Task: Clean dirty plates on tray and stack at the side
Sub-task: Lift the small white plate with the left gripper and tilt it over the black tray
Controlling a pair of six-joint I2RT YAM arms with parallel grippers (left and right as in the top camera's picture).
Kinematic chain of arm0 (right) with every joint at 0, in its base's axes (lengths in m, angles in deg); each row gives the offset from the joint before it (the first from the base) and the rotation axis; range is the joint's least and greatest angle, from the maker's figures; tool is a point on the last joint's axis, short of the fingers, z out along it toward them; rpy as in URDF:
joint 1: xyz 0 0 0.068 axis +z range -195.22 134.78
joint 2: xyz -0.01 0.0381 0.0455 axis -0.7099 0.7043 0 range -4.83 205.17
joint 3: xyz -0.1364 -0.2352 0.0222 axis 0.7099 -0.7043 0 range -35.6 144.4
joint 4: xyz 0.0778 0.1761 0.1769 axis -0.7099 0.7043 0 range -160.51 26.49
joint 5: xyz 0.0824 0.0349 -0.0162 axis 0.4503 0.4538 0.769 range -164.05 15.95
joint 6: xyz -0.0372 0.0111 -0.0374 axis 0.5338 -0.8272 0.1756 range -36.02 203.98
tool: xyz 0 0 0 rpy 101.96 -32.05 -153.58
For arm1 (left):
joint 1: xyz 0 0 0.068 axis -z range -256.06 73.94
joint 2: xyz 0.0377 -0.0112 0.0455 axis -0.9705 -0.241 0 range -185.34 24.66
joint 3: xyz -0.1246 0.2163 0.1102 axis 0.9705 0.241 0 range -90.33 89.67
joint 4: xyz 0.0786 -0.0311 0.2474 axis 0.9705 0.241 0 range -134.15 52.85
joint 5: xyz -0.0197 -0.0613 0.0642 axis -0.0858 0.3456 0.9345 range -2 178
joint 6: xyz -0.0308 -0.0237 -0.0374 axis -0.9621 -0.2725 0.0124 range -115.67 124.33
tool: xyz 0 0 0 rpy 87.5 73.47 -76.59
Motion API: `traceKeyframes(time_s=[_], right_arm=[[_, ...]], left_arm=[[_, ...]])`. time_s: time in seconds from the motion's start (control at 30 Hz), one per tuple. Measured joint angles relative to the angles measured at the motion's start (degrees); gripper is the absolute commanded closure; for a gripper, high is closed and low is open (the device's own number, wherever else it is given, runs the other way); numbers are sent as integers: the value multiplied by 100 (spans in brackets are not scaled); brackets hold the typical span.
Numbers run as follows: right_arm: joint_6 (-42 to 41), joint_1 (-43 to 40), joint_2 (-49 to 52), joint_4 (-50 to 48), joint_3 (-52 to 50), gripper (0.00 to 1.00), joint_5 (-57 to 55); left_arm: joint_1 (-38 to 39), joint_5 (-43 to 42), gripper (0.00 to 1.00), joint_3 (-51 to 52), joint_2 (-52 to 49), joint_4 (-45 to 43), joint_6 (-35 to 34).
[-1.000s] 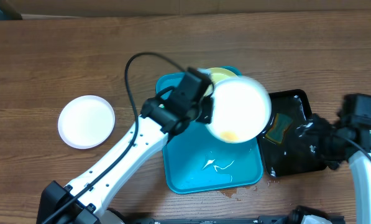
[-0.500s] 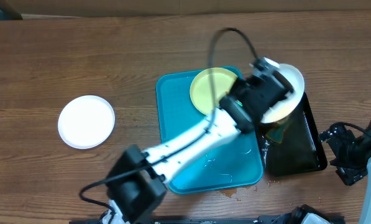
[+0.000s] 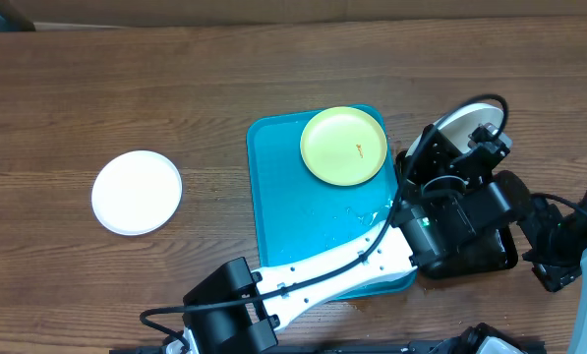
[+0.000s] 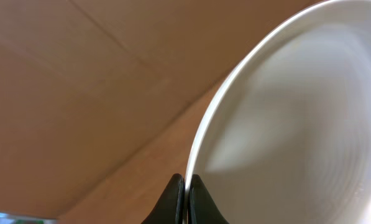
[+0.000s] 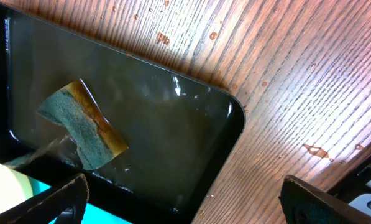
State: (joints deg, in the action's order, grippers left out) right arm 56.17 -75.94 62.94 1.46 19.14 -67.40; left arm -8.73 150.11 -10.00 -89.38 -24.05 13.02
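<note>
White plate, rim pinched by the left hand, stands edgewise at 11 o'clock from the open, empty right hand.

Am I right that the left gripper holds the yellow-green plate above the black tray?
No: the left gripper holds a white plate above the black tray, as the left wrist view shows; the yellow-green plate lies on the turquoise tray.

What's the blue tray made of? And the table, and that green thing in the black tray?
Blue tray: probably plastic, smooth and shiny with bright glints. Table: wood or wood-look, streaky brown grain. Green thing: likely a sponge, rough green face on a yellowish layer.
</note>
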Motion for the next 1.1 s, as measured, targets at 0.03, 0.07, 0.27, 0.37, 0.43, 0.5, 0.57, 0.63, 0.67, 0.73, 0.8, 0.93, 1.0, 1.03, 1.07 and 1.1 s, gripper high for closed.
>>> traceKeyframes(time_s=[0.03,0.07,0.27,0.37,0.43,0.5,0.57,0.63,0.67,0.73,0.8,0.93,1.0,1.03,1.07,1.1], right_arm=[[2,0,0,2,0,0,-2],[0,0,0,0,0,0,2],[4,0,0,-13,0,0,2],[2,0,0,-37,0,0,0],[4,0,0,-31,0,0,0],[7,2,0,-28,0,0,0],[20,0,0,-37,0,0,0],[22,0,0,-35,0,0,-2],[22,0,0,-35,0,0,0],[24,0,0,-28,0,0,-2],[26,0,0,-33,0,0,-2],[46,0,0,-26,0,0,0],[63,0,0,-9,0,0,-4],[66,0,0,-4,0,0,-2],[66,0,0,0,0,0,0],[70,0,0,2,0,0,0]], left_arm=[[11,85,96,-2,0,-44,94],[20,162,96,-2,0,-63,197],[20,380,96,-2,0,-85,479],[20,417,96,-2,0,-87,531],[20,422,96,-2,0,-107,557],[22,431,96,-2,0,-186,636],[55,470,96,-2,0,-238,675],[81,485,96,-2,0,-238,684],[96,490,96,-2,0,-238,695],[131,503,96,-2,0,-245,697],[133,505,96,-2,0,-247,697],[173,831,96,-2,0,-247,640],[181,887,96,-13,2,-94,485],[186,815,96,-15,2,31,422],[186,723,96,-15,2,190,332],[186,682,96,-15,2,308,245]])
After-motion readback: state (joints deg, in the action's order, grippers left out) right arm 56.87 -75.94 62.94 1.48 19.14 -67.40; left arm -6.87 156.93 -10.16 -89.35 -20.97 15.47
